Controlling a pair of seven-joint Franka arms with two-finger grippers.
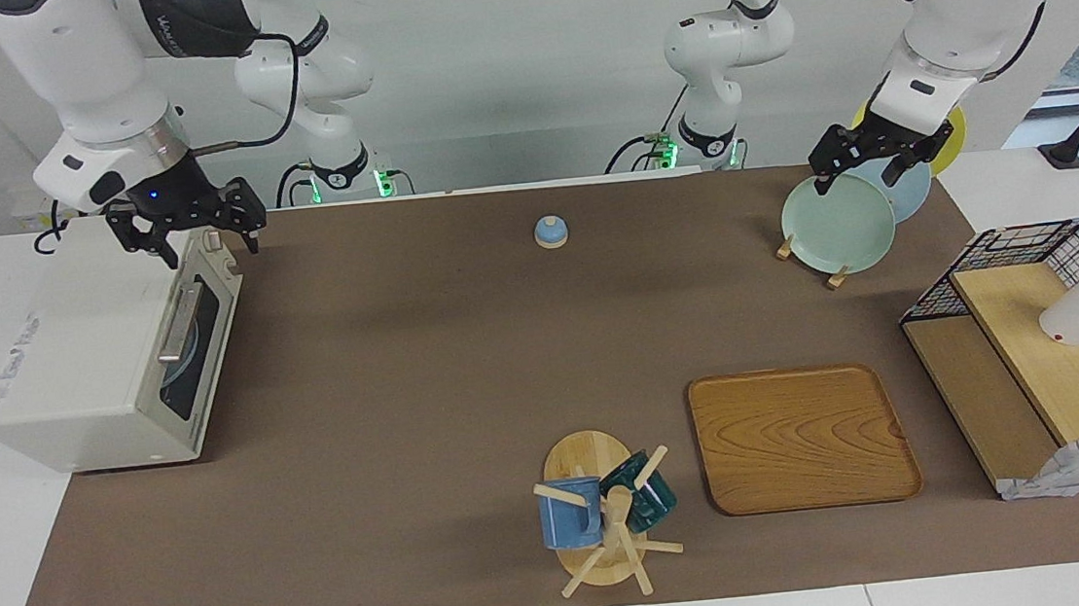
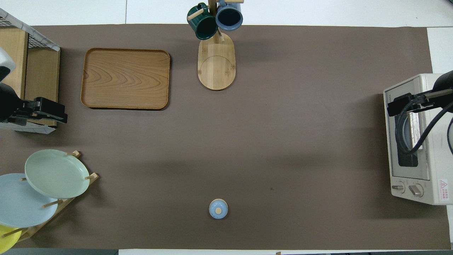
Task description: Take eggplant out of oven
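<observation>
The off-white oven [image 1: 85, 352] stands at the right arm's end of the table with its door shut; the silver handle [image 1: 178, 323] lies across the dark window. A pale blue plate shows dimly through the glass. The eggplant is hidden. My right gripper [image 1: 207, 244] is open and empty, just above the oven's top edge. In the overhead view it [image 2: 401, 103] hangs over the oven [image 2: 433, 141]. My left gripper [image 1: 856, 180] is open and empty, waiting high up beside the plate rack.
A green plate [image 1: 835, 223] leans in the rack with blue and yellow plates. A wooden tray [image 1: 800, 436], a mug tree [image 1: 607, 512] with two mugs, a small blue knobbed lid [image 1: 550, 232], and a wire-and-wood shelf [image 1: 1041, 347] holding a white cup stand on the mat.
</observation>
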